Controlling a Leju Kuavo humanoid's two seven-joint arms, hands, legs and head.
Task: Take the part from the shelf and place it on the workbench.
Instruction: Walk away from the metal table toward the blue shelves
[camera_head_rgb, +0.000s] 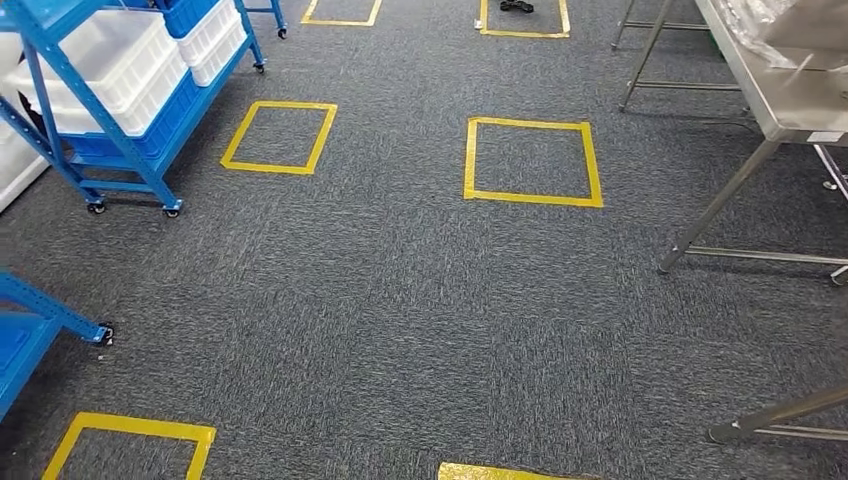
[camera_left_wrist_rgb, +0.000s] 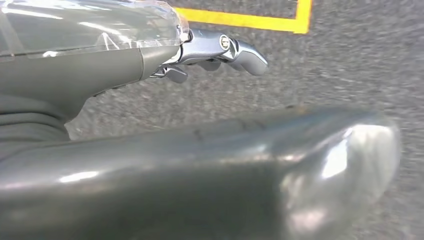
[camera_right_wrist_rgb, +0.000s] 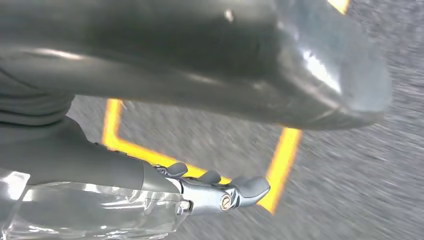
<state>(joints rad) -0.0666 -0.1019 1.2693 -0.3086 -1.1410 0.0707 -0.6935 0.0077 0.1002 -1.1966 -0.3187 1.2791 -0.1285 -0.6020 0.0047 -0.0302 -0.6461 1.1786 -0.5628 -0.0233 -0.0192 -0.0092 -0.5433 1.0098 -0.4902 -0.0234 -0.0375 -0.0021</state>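
Left hand (camera_left_wrist_rgb: 165, 65) blurred, fingers (camera_left_wrist_rgb: 245, 50) apart.

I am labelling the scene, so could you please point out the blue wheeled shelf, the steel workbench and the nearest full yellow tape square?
blue wheeled shelf (camera_head_rgb: 150, 172): head view, front upright.
steel workbench (camera_head_rgb: 775, 100): head view, tabletop edge.
yellow tape square (camera_head_rgb: 468, 160): head view, left strip.

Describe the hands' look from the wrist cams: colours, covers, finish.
Left hand: glossy grey thumb, silver metal fingers with grey tips, a round screw showing at one finger, and clear plastic film over the grey cover. Right hand matches: same silver fingers, grey thumb and crinkled clear film.
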